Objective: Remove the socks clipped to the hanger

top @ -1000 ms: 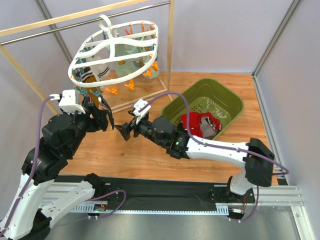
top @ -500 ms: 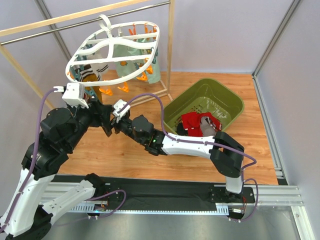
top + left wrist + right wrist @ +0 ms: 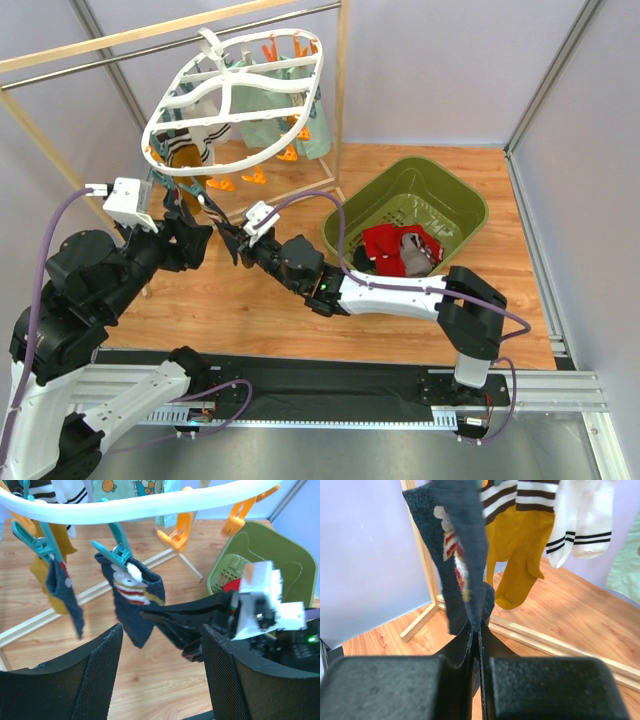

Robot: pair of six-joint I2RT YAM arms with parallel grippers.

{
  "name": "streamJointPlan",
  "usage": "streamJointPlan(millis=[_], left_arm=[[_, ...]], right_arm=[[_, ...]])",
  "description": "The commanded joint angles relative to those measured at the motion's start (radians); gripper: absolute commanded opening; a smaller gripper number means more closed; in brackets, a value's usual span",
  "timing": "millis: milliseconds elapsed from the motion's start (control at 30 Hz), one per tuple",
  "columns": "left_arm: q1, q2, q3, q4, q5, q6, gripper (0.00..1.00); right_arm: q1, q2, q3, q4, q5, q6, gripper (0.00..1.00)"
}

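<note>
Your right hand (image 3: 477, 630) is closed on the lower edge of a navy sock (image 3: 131, 597) with a red, white and yellow pattern. Its two black fingers are pressed together with the fabric pinched between them. That sock is still clipped: a teal clip (image 3: 116, 550) holds its top edge under the white rim of the hanger (image 3: 150, 506). In the overhead view the hanger sits in the upper left of the frame.

Your left hand (image 3: 198, 240) is open and holds nothing. Its fingers stand wide apart just below the navy sock, with the right hand reaching in from the right beyond them.

A second navy sock (image 3: 65, 597) hangs from another teal clip just to the left. Behind them hang a mustard yellow sock (image 3: 520, 555) and a pair of white socks with black stripes (image 3: 580, 525).

At centre right of the overhead view, a green basket (image 3: 420, 200) rests on the wooden counter (image 3: 250, 300). It holds a red sock (image 3: 385, 245) and a grey one (image 3: 412, 255).
</note>
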Motion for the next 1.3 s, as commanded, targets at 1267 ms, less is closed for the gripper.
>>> streamJointPlan(millis=[1267], left_arm=[[0.002,-0.137,-0.500,0.409,0.458,0.013,0.76]], right_arm=[[-0.356,-0.519,-0.174,-0.466,-0.398,0.289,0.00]])
